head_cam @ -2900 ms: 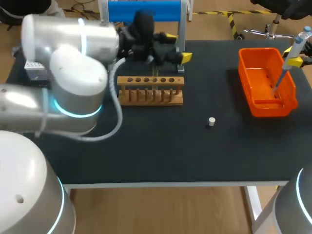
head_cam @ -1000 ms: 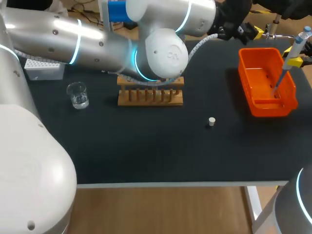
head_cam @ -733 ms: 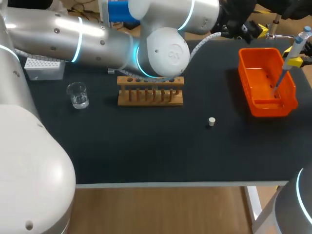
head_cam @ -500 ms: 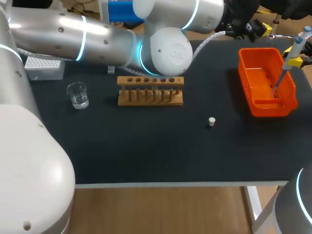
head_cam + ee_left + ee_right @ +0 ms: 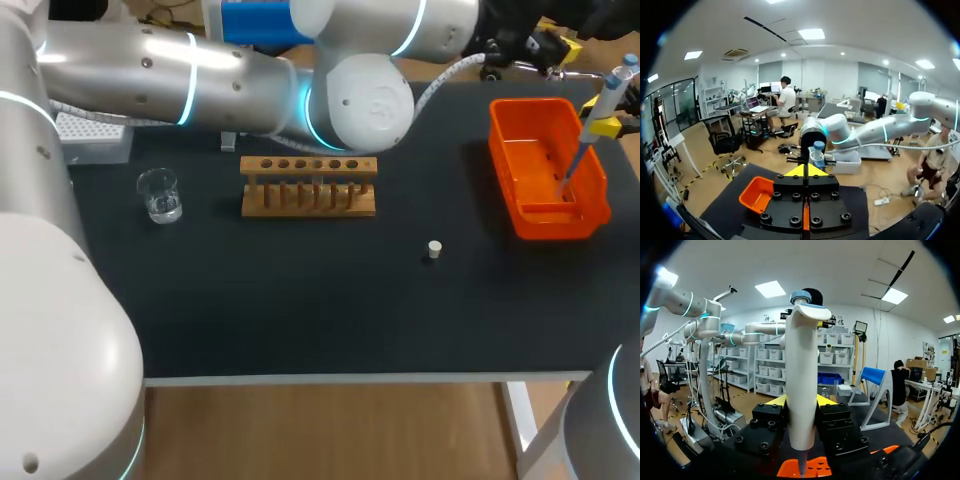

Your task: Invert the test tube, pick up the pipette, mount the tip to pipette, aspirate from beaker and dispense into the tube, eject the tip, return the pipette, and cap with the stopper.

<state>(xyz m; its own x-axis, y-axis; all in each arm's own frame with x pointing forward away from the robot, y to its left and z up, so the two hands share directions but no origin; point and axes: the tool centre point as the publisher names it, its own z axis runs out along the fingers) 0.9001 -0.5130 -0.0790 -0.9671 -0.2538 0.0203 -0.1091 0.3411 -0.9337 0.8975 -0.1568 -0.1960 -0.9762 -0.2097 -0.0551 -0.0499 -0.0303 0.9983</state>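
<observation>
White pipette [image 5: 801, 385] nearly upright in right pincer [image 5: 800, 401], nose down.

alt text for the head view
The left arm stretches across toward the right gripper, which holds a pipette over an orange bin. A wooden rack, a beaker and a small stopper sit on the black table.

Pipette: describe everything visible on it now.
The pipette is a white plastic body with a hooked rest and blue-grey button on top, narrowing to a thin shaft below. It stands nearly upright, leaning slightly in the head view, clamped between the yellow-tipped fingers of the right gripper. Its lower end hangs inside the orange bin at the right of the table; whether it touches the bin cannot be told.
</observation>
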